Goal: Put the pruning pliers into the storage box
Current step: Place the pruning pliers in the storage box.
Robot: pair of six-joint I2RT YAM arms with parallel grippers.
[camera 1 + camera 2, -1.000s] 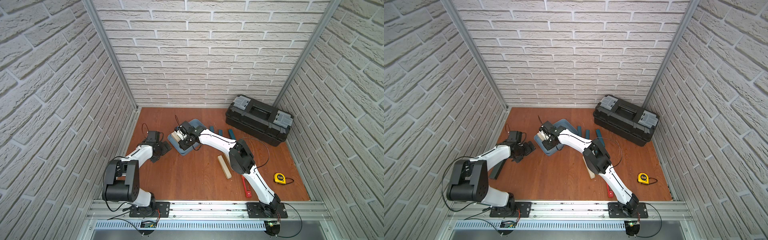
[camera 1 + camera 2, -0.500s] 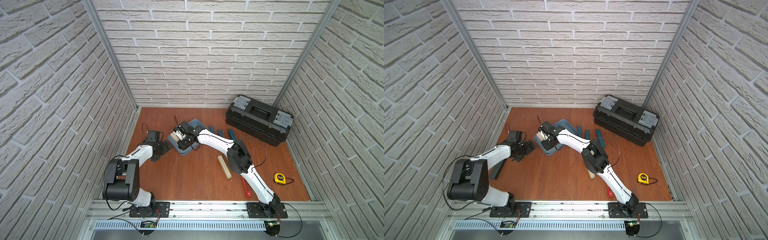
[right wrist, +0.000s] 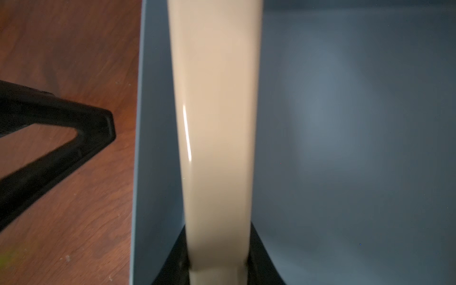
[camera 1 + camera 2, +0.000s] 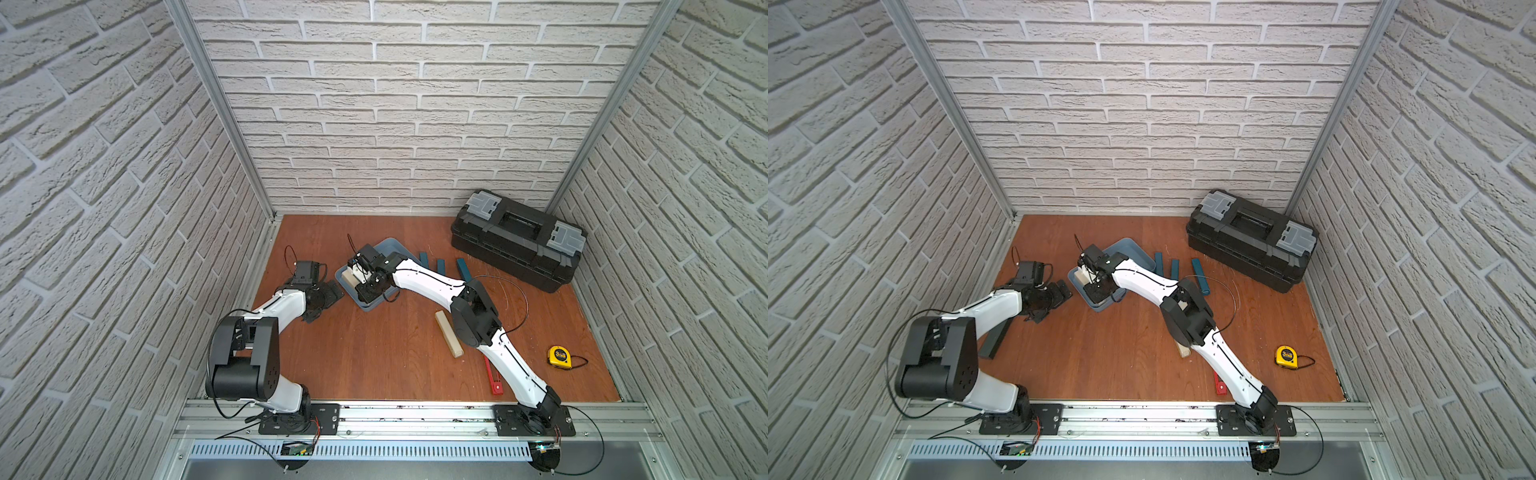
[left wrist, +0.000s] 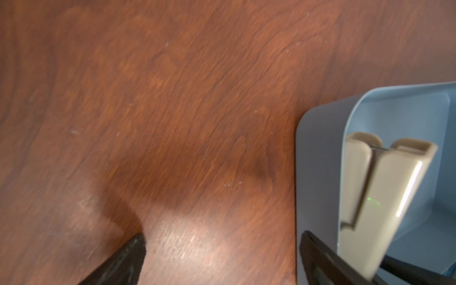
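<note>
Right wrist view: the pruning pliers, judged to be so from their paired beige handles, run up the middle of the frame. They are inside the storage box, close along its left wall. The right hand pinches them at the bottom edge of the frame, with one black finger on each side and the jaws partly closed on the handles. Whether the tool rests on the box floor cannot be told.

Progress: carrying the tool to the box appears done. The tool is not yet released, so letting go and drawing the arm clear remain.

In the left wrist view the left hand is spread wide and holds nothing. It sits low over the worktop, just outside the box wall.

In a top view a slim red tool lies at lower right, partly under the right arm and well apart from the box.
</note>
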